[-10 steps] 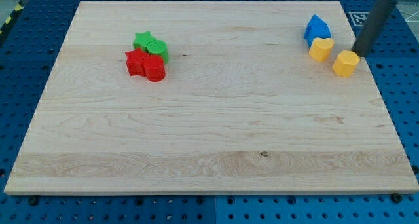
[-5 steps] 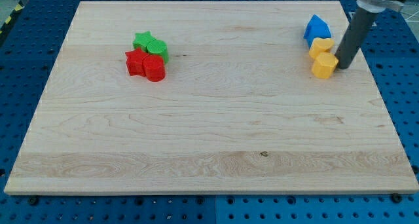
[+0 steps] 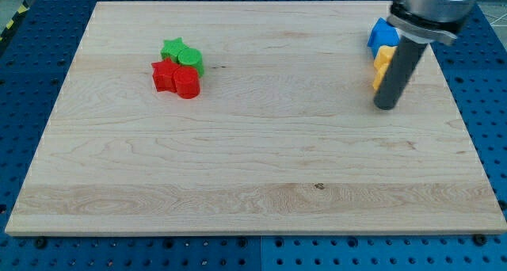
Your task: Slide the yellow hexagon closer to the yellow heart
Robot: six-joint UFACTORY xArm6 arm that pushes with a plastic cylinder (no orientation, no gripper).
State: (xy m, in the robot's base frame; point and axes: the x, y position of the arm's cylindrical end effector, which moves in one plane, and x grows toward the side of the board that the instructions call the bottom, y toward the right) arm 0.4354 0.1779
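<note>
Rod contact came first: my tip (image 3: 385, 106) rested on the wooden board (image 3: 253, 168) at the view's right, with no jaws to open or close. Its shaft hid most of the yellow hexagon (image 3: 378, 82) and the yellow heart (image 3: 382, 58), stacked close together, below two blue blocks (image 3: 380, 32). Well apart at upper left clustered two green blocks (image 3: 182, 52) and two red blocks (image 3: 176, 78).

Yellow blocks: two, the yellow heart (image 3: 382, 57) and the yellow hexagon (image 3: 379, 78), both half behind my rod
Blue blocks: two (image 3: 379, 32)
Green blocks: two (image 3: 182, 53)
Red blocks: two (image 3: 176, 78)
</note>
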